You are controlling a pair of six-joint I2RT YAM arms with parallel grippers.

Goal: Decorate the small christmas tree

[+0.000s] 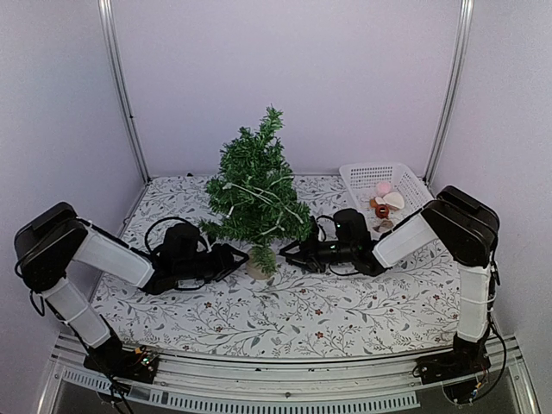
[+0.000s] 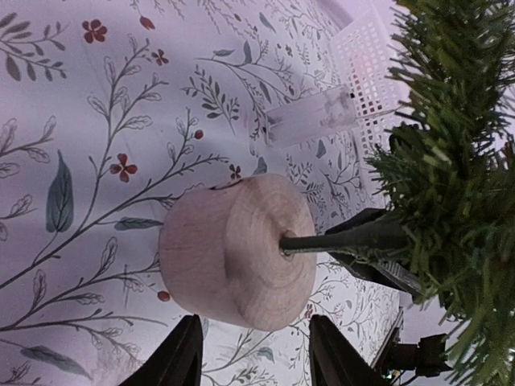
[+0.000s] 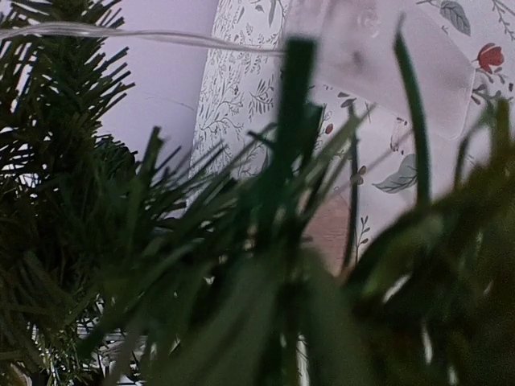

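The small christmas tree (image 1: 254, 194) stands upright mid-table on its pale wooden stump (image 1: 257, 269), with a thin white light wire (image 1: 259, 191) strung over its branches. My left gripper (image 1: 235, 257) is open and low on the table, just left of the stump. In the left wrist view its black fingers (image 2: 183, 355) stand apart in front of the stump (image 2: 233, 249), not touching it. My right gripper (image 1: 291, 252) reaches into the lowest branches from the right. In the right wrist view green needles (image 3: 161, 241) hide its fingers.
A white plastic basket (image 1: 405, 177) at the back right holds a pink ball (image 1: 383, 188), a white piece (image 1: 394, 200) and a brown ornament (image 1: 379, 210). A clear plastic box (image 2: 310, 121) lies on the floral cloth behind the stump. Walls close in on both sides.
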